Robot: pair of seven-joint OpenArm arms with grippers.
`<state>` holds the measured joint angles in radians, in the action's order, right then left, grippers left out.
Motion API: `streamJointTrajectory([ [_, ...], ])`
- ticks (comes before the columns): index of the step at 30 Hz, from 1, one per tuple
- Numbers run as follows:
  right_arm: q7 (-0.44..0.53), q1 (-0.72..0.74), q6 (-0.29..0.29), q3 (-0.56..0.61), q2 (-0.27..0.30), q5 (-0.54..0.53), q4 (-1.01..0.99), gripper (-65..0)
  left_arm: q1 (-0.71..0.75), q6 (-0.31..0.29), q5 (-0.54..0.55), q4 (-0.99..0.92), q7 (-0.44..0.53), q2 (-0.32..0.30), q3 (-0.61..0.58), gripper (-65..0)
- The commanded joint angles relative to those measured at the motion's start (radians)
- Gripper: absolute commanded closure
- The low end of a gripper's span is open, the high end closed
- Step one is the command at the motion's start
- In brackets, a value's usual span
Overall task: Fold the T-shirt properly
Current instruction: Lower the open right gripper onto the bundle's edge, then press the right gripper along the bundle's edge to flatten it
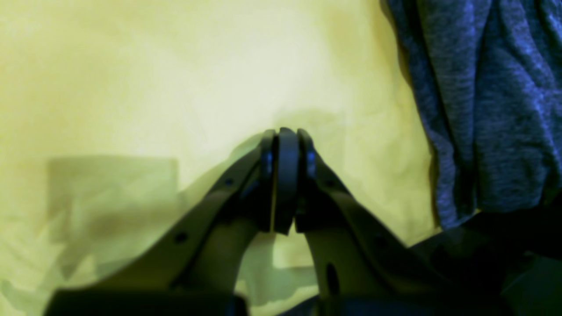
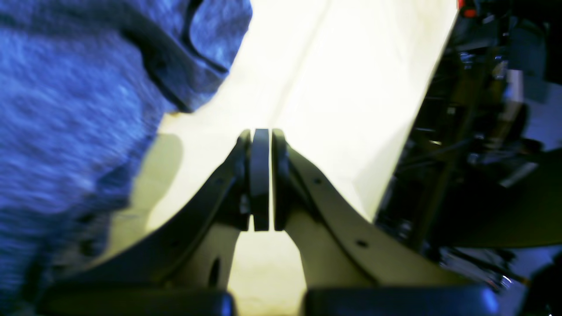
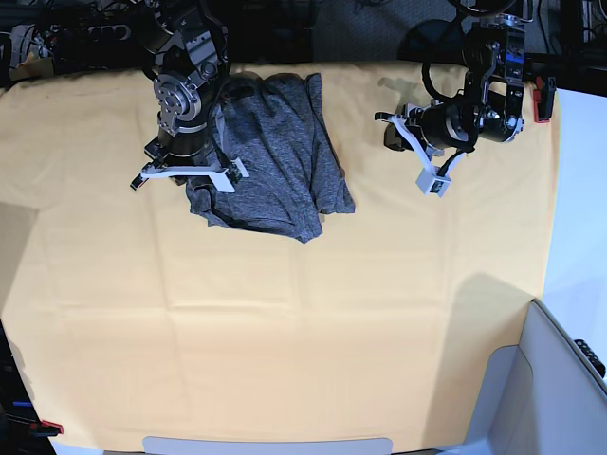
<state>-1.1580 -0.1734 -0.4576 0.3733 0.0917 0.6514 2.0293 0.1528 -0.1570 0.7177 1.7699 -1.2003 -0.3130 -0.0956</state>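
Note:
The T-shirt (image 3: 280, 156), dark heathered grey, lies in a rumpled, partly folded bundle at the back left of the table. In the base view my right gripper (image 3: 187, 173) hovers over the shirt's left edge. Its wrist view shows the gripper (image 2: 261, 131) shut on nothing, with the shirt (image 2: 66, 109) close on its left. My left gripper (image 3: 403, 142) stands apart to the right of the shirt, above bare cloth. From its own wrist camera the gripper (image 1: 286, 131) is shut and empty, and the shirt (image 1: 483, 109) fills the right side.
A yellow-orange cloth (image 3: 285, 313) covers the whole table. A red clamp (image 3: 542, 100) holds it at the back right edge. Dark cables and gear (image 2: 483, 109) lie past the table's back edge. A grey-white surface (image 3: 569, 379) sits at the front right.

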Motion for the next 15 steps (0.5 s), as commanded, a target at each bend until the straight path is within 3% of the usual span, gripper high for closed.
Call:
streamJointTrajectory([
  [1, 0.002, 0.013, 0.001, 0.0, -0.005, -0.005, 0.018, 0.0, -0.008, -0.003, 0.009, 0.015, 0.018, -0.021, 0.003, -0.2],
  [8, -0.001, 0.056, 0.001, -0.007, -0.002, -0.164, 0.012, 0.0, -0.008, -0.003, 0.009, 0.015, 0.018, -0.022, 0.003, -0.2],
  [15, -0.003, 0.128, 0.001, -0.007, -0.002, -0.192, -0.071, 0.0, -0.009, -0.003, 0.009, 0.014, 0.018, -0.022, 0.003, -0.2],
])
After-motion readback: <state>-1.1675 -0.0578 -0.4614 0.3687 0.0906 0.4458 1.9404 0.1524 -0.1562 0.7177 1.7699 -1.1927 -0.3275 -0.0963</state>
